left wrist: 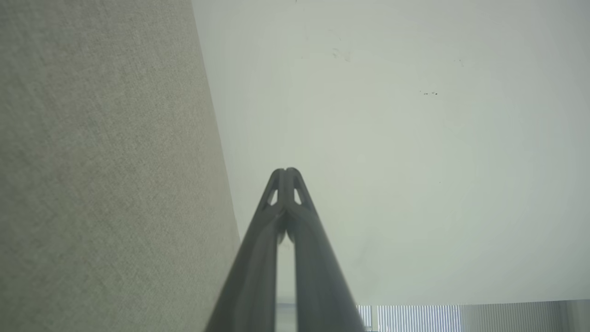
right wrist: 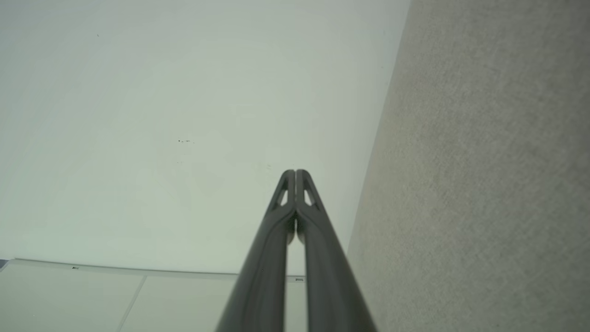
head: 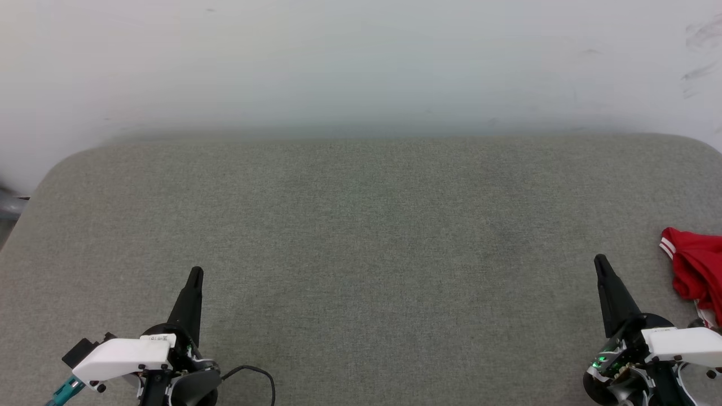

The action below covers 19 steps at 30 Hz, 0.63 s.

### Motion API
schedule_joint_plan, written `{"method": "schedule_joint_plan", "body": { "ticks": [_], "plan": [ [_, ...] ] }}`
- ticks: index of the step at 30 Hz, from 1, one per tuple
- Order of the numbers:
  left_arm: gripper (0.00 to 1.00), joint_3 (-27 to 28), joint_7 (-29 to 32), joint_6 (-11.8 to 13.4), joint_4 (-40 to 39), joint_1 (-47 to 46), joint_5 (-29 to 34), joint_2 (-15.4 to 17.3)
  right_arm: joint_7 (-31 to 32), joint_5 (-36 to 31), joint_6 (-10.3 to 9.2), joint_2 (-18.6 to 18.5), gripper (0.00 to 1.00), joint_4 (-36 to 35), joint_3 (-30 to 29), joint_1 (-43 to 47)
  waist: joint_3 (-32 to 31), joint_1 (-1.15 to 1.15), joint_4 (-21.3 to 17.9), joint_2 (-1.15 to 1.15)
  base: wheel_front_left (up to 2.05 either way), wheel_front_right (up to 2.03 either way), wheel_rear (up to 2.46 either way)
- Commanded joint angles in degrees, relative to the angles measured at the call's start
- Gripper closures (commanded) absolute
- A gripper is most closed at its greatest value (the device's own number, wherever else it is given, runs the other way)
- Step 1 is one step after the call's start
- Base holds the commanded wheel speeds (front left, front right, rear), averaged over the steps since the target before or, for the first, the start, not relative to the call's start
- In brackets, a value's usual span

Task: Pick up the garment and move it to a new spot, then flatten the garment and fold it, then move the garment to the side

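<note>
Garment (head: 696, 270) lies bunched at surface (head: 361, 225) right edge, fits awaiting pickup or already set aside; left hand (head: 196, 273), right hand (head: 599, 260) both pressed together, empty

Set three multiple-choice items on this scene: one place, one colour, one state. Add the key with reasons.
1. Where does the garment lie in the head view? A far left B centre C right edge
2. What colour is the padded surface? A grey B blue C black
3. How do the left tool and right tool stand? A both open B both shut, empty C both shut on cloth
Key: C, red cloth at the right edge; A, grey fabric throughout; B, both wrist views show them closed, nothing between.
</note>
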Motion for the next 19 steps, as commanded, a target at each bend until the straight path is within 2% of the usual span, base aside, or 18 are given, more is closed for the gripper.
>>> {"method": "schedule_joint_plan", "body": {
  "ticks": [1,19],
  "plan": [
    [1.00,0.2,0.2,-0.3,-0.2,-0.6,-0.1,-0.1,0.2,0.2,-0.02,0.0,1.00,0.1,0.0,-1.0,0.0,0.00,0.0,0.00,0.00,0.00,0.00],
    [1.00,0.2,0.2,-0.3,-0.2,-0.5,-0.1,-0.1,0.3,0.0,-0.02,0.2,1.00,0.1,-0.2,-0.8,0.0,0.00,0.0,0.00,0.00,0.00,0.00]
  ]
}}
